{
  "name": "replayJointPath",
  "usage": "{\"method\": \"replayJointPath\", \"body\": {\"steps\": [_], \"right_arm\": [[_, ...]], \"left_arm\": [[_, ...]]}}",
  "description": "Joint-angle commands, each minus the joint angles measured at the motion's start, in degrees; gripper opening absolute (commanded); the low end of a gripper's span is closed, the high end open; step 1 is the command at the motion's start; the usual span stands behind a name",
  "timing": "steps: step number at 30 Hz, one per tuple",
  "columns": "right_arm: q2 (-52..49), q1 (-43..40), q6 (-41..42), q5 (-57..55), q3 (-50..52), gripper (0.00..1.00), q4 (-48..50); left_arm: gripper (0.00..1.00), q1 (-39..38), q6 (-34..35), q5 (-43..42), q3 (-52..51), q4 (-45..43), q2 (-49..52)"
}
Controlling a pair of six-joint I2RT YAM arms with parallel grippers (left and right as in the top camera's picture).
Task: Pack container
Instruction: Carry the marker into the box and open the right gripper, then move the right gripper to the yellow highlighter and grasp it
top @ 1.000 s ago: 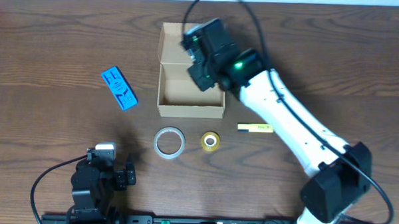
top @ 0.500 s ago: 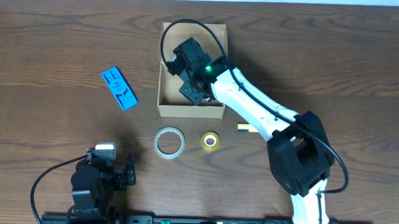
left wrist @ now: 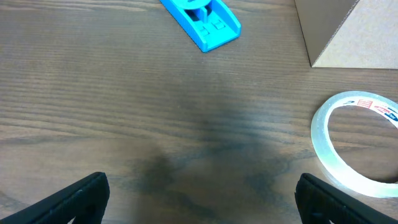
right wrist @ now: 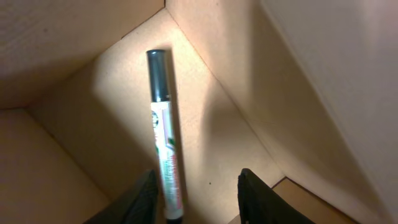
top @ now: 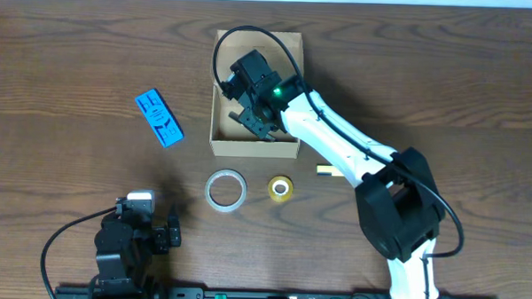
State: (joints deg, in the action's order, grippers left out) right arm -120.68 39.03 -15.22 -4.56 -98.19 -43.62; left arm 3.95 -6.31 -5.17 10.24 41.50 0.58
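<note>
The container (top: 215, 146) is an open tan cardboard box at the table's upper middle. My right gripper (top: 254, 122) reaches down inside it with its jaws open (right wrist: 196, 196). A white marker with a dark cap (right wrist: 163, 124) lies on the box floor between the fingers, nearer the left one, not gripped. My left gripper (top: 170, 230) rests near the front left edge, open and empty (left wrist: 199, 199). A clear tape roll (top: 225, 189), a yellow tape roll (top: 281, 188) and a yellow pen (top: 326, 170) lie in front of the box. A blue item (top: 158, 118) lies to its left.
The box corner (left wrist: 348, 31), the clear tape roll (left wrist: 357, 143) and the blue item (left wrist: 202, 18) show in the left wrist view. The right arm's white link (top: 355, 153) spans from the box to the front right, over part of the yellow pen.
One second ago the right gripper was above the box's right side. It then moved down into the box and its jaws have opened, with the marker lying on the floor.
</note>
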Motion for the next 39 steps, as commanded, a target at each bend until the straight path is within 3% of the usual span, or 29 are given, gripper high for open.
{"method": "replayJointPath", "body": {"steps": [1, 4, 6, 7, 14, 18, 27, 39], "right_arm": [[5.1, 0.1, 0.2, -0.2, -1.6, 0.44, 0.3], [9.4, 0.0, 3.5, 0.2, -1.6, 0.58, -2.3], [12.9, 0.0, 3.4, 0.5, -1.6, 0.79, -4.9], [14.4, -0.1, 3.4, 0.5, -1.6, 0.99, -6.2], [25.4, -3.2, 2.7, 0.5, -0.3, 0.99, -18.1], [32.1, -7.3, 0.7, 2.5, 5.5, 0.99, -20.9], [42.9, -15.3, -5.9, 9.1, 26.8, 0.99, -16.5], [39.3, -16.8, -5.4, 6.8, 41.6, 0.99, -3.5]], "left_arm": [[0.95, -0.2, -1.0, 0.3, -0.9, 0.4, -0.3], [0.95, -0.2, -1.0, 0.3, -0.9, 0.4, -0.3], [0.95, -0.2, -1.0, 0.3, -0.9, 0.4, -0.3], [0.95, -0.2, -1.0, 0.2, -0.9, 0.4, -0.3], [0.95, -0.2, -1.0, 0.3, -0.9, 0.5, -0.3], [0.95, -0.2, -1.0, 0.3, -0.9, 0.4, -0.3], [0.95, -0.2, -1.0, 0.3, -0.9, 0.4, -0.3], [0.95, -0.2, -1.0, 0.3, -0.9, 0.4, -0.3]]}}
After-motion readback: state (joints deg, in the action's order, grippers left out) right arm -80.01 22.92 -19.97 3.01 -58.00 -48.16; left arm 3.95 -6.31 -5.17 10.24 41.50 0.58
